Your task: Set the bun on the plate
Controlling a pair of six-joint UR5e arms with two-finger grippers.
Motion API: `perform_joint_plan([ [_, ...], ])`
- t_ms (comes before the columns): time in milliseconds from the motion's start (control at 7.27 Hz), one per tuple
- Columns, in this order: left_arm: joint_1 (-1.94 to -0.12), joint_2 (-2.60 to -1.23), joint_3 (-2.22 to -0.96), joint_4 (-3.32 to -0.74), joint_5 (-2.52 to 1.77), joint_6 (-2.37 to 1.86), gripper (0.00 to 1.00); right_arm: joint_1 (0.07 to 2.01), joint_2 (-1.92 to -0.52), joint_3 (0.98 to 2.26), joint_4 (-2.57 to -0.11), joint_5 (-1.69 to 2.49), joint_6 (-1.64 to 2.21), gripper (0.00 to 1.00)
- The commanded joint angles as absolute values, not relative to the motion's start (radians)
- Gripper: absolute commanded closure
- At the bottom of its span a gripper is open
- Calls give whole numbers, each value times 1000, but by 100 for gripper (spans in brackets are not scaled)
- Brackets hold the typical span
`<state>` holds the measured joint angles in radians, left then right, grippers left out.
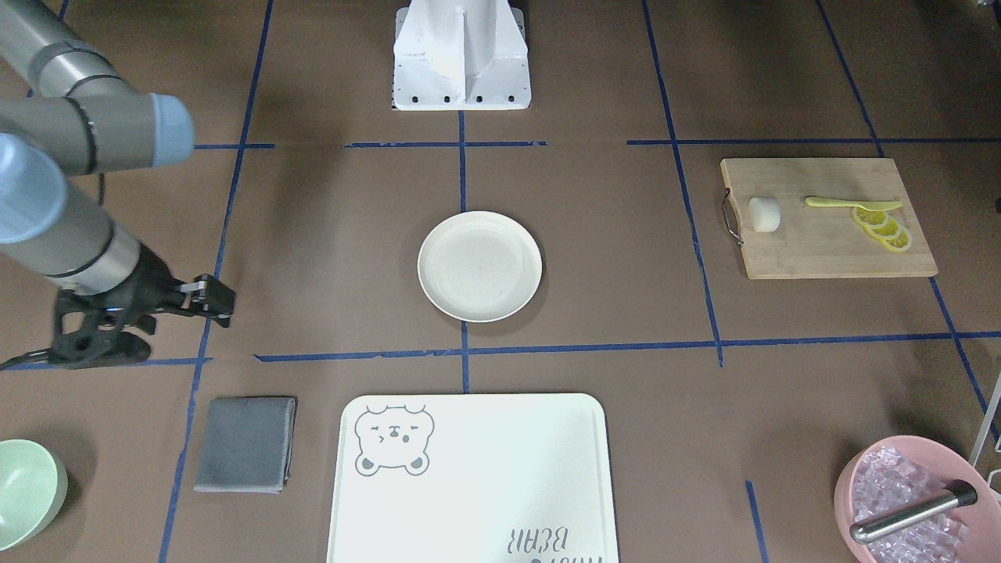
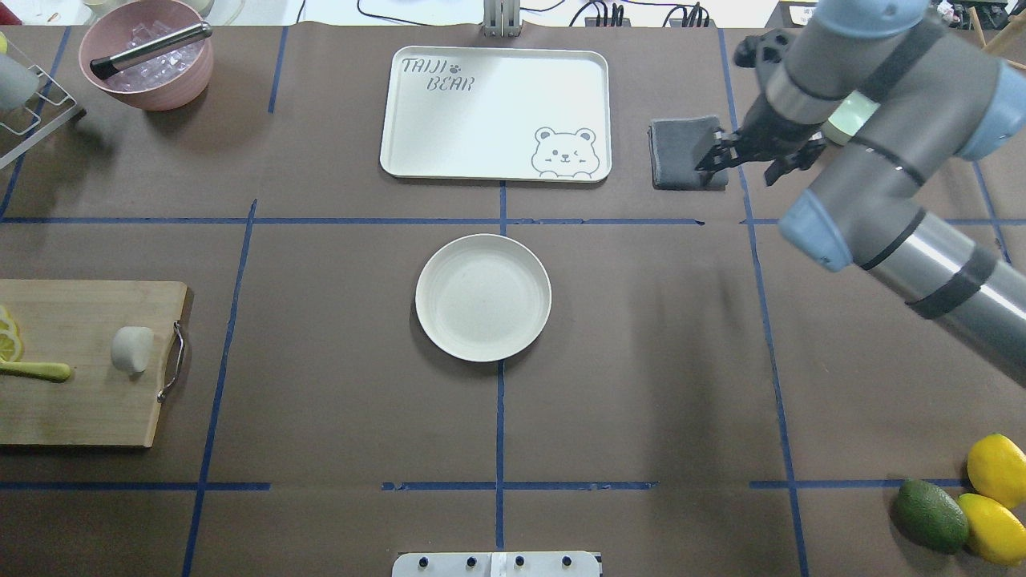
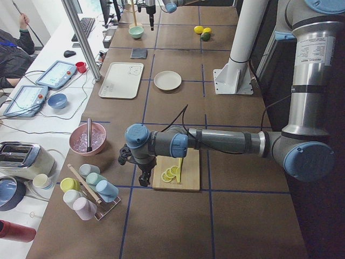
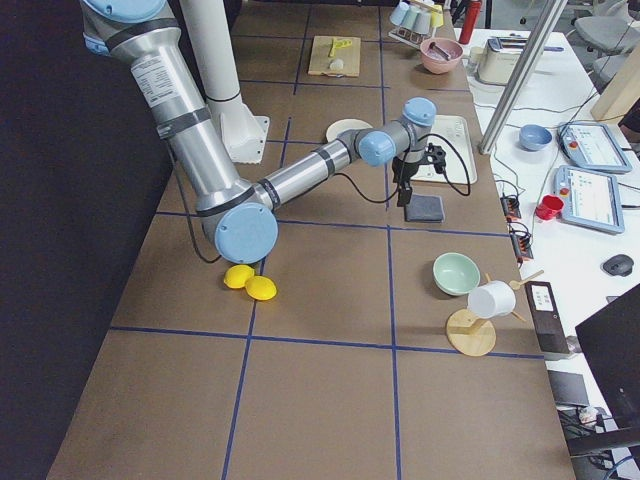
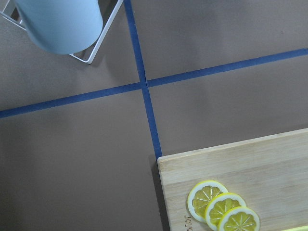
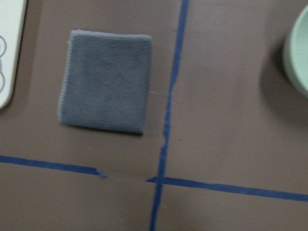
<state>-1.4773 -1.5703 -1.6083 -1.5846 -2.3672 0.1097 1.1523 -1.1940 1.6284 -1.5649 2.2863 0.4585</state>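
The small white bun (image 1: 765,214) (image 2: 132,349) lies on a wooden cutting board (image 1: 829,250) (image 2: 80,401), near its handle end. The round cream plate (image 1: 479,266) (image 2: 482,297) rests bare at the table's middle. My right gripper (image 2: 745,164) (image 1: 184,309) hangs open and holds nothing, beside a folded grey cloth (image 2: 681,152) (image 6: 106,89), far from both. My left gripper (image 3: 141,181) shows only in the exterior left view, low at the cutting board's lemon end; it is open. The left wrist view shows lemon slices (image 5: 222,213), not the bun.
A bear-print tray (image 2: 497,112) lies beyond the plate. A pink bowl of ice (image 2: 148,56) with a metal tool stands at the far left. On the board lie a yellow-green knife (image 1: 848,203) and lemon slices (image 1: 882,227). A mint bowl (image 1: 27,489), lemons (image 2: 994,481) and an avocado (image 2: 930,513) sit on the right.
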Motion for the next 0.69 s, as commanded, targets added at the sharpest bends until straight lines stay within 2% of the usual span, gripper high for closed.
perform_joint_plan([
  [0,-1470,-1577,-1603,-1607,-2364,109,0,1337,-1371,1686,-1586,2312,130,0],
  [275,-1468,-1578,-1594,-1708,-2361,109,0,1493,-1510,1759,-1737,2307,-155,0],
  [550,-1467,-1586,-1591,-1756,-2361,107,0,1589,-1685,1775,-1717,2302,-178,0],
])
